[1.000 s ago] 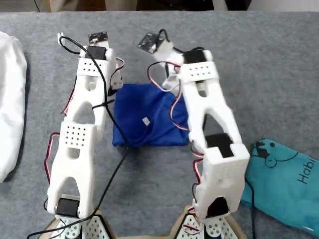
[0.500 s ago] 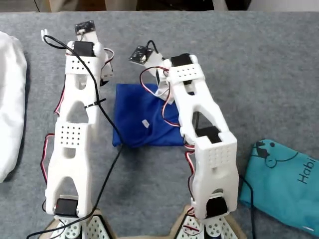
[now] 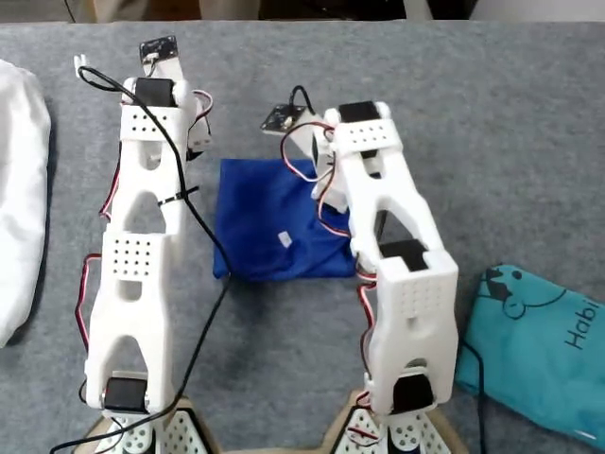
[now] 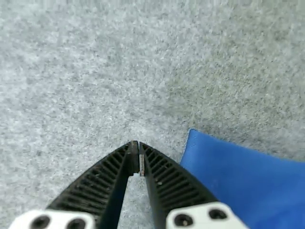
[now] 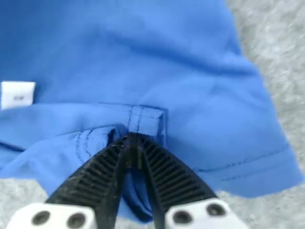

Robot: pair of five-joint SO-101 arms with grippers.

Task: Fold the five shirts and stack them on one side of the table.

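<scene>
Blue shirt: it lies in a rough folded square in the middle of the table, between the two arms, with its white tag facing up.

Left gripper: the fingers are pressed together on nothing. The tips hang over bare grey table just beside the shirt's far-left corner.

Right gripper: the fingers narrow to a point, and the tips are down on a stitched hem of the blue shirt (the cloth bunches a little right there).

Risk, right side: if a fold is caught between those tips, any lift or pull probably drags the top layer and opens the square. If nothing is caught, a push just ploughs a wrinkle into it.

Risk, left side: closed beside the corner, this gripper has to open before it can take any cloth. If it misses, the other arm carries the shirt alone, and I'd expect it to sag and come unfolded.

Risk, black cable: it hangs off the left arm and crosses the shirt's near-left edge. A wide swing could snag the cloth and tow it.

Risk, stacking: the white shirt is far left and the teal shirt near right, on opposite sides, so moving the blue one to either means a long carry (plenty of time to lose the fold).

Hard to make out: I can't tell whether the right tips pinch cloth or only rest on it. From above, the right arm covers the shirt's right edge.

Cut off: the white shirt runs off the left edge and the teal one off the near right, so I can't tell how well either is folded.
</scene>
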